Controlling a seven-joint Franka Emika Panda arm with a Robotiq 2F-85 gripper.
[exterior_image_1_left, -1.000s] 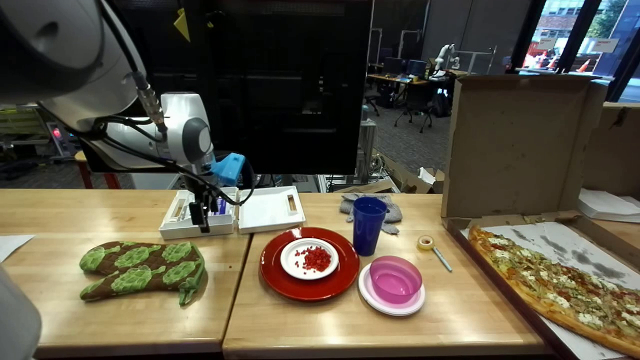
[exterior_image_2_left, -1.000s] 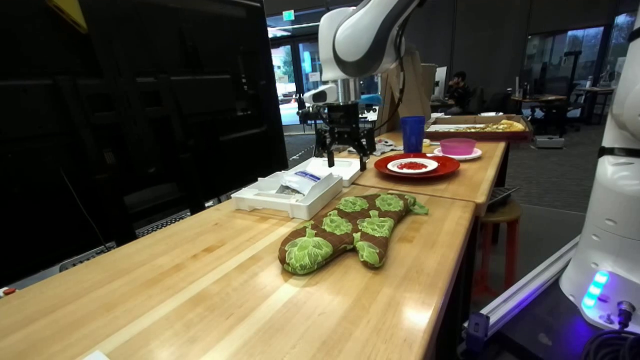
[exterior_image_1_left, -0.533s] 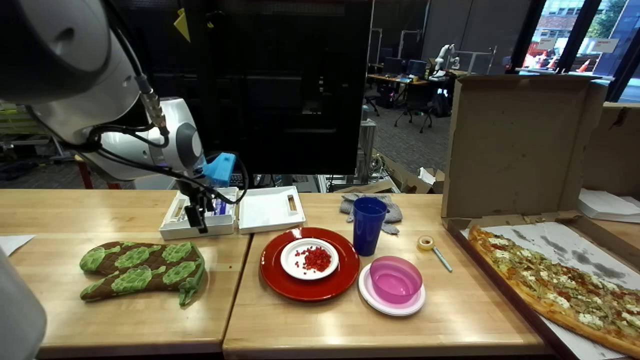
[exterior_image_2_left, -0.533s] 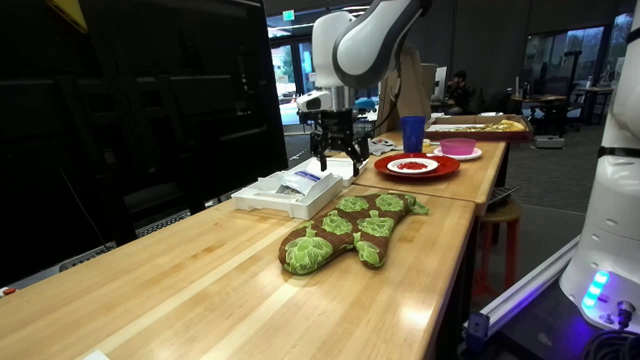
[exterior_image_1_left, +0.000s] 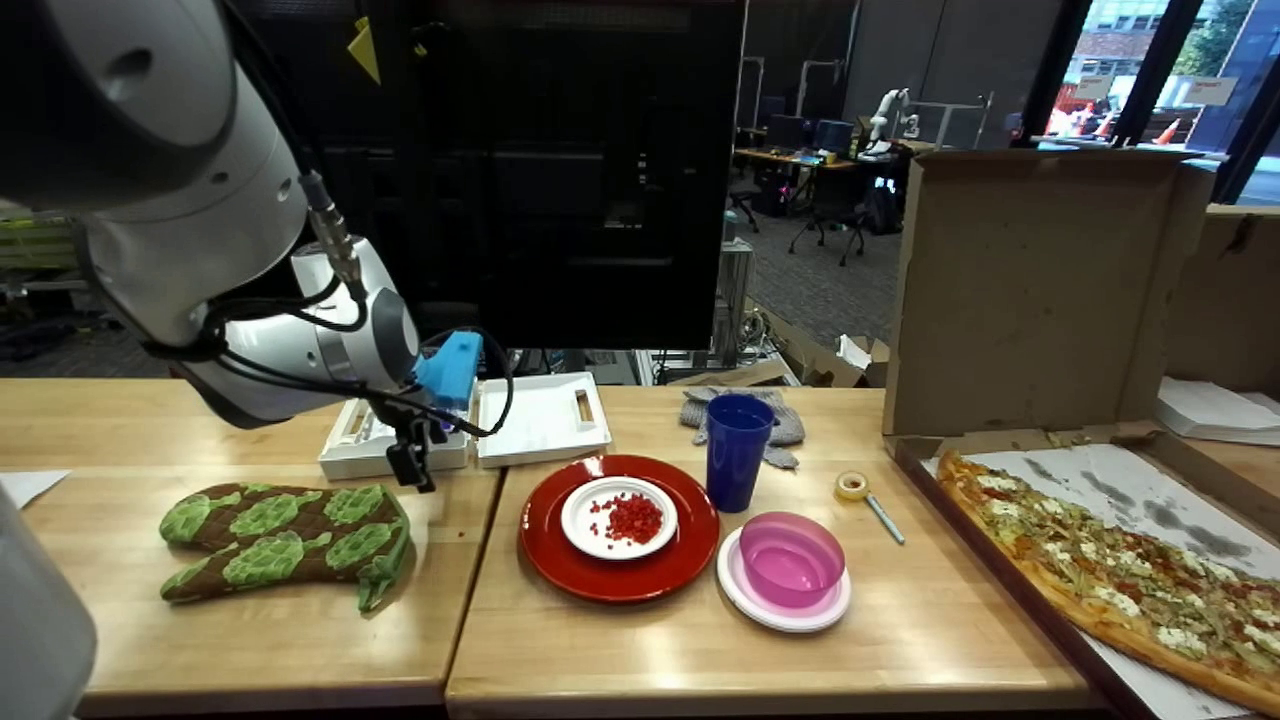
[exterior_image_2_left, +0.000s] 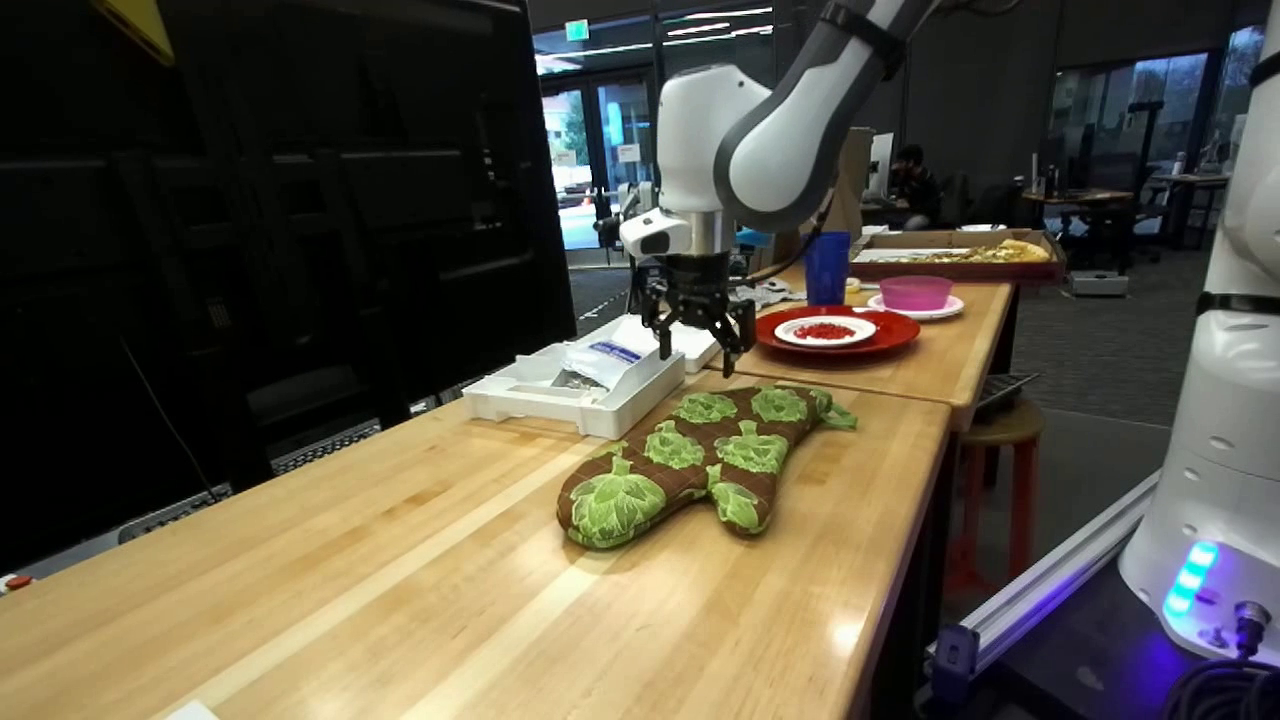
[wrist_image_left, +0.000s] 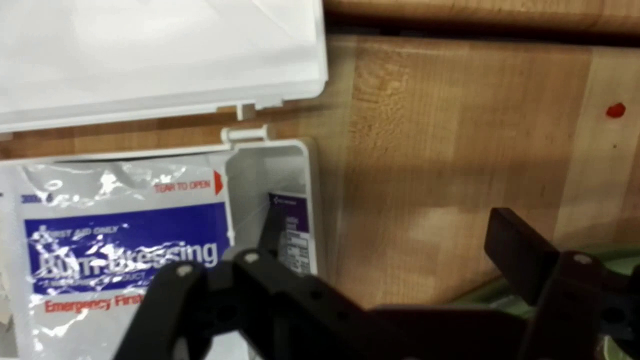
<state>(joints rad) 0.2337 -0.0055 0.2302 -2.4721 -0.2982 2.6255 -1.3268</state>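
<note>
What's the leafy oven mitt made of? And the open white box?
The oven mitt looks like soft, matte quilted cloth: stitched lines cross its brown parts. The white box is probably hard, smooth plastic: its thin walls and rounded corners look moulded.

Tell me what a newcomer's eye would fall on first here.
Probably the big pizza in its open cardboard box, toward the right edge of an exterior view. Next, the glossy red plate near that picture's middle, bearing a small white plate of red bits. Then the open, empty fingers, hanging near a green-and-brown oven mitt and an open white case.
</note>
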